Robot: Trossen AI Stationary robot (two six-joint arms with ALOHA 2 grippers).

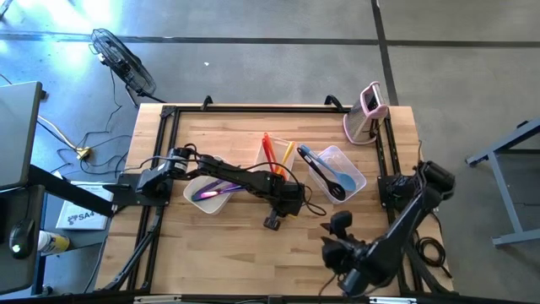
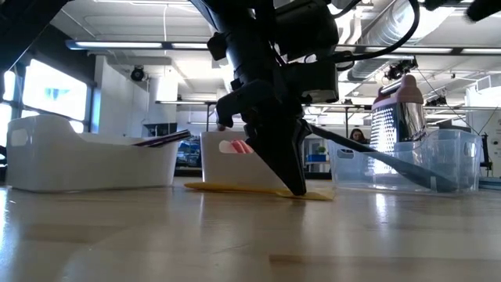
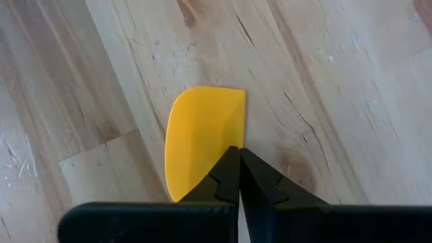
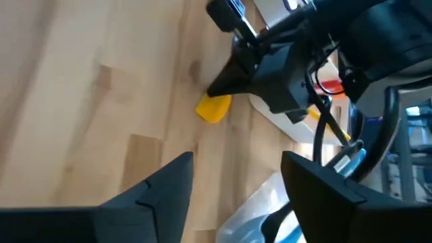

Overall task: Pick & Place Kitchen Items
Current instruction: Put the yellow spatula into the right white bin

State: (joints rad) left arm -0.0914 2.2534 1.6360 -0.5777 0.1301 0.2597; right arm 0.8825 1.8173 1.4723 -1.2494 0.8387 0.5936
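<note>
— From above, where was the left gripper (image 1: 272, 221)?

— Out over the middle of the table (image 1: 219, 253), near the front of the centre tub (image 1: 268, 160). But the arm hid what was under it. You only saw a yellow handle sticking out of that tub's side.

— And from table height?

— There it was plain: the fingers (image 2: 291, 174) came down to a point right on a yellow spatula (image 2: 258, 189) lying flat on the wood, in front of the centre tub. The left wrist camera showed the rest: the yellow blade (image 3: 201, 138) flat on the boards, and the two fingertips (image 3: 229, 177) pressed together at its near edge, jaws closed. Whether they pinched the blade or merely touched it, I could not tell.

— The right arm?

— Its gripper (image 1: 340, 226) hung near the front right, jaws partly open, holding nothing. Its wrist camera looked across at the left gripper and the yellow blade (image 4: 213, 107).

— The other utensils?

— Purple ones (image 1: 215, 187) in the left tub (image 1: 192, 201), red and orange (image 1: 270, 150) in the centre, a black and light blue spoon (image 1: 336, 181) in the right tub (image 1: 359, 173). The pink-and-white gadget (image 1: 368, 114) stood at the far right corner.
</note>
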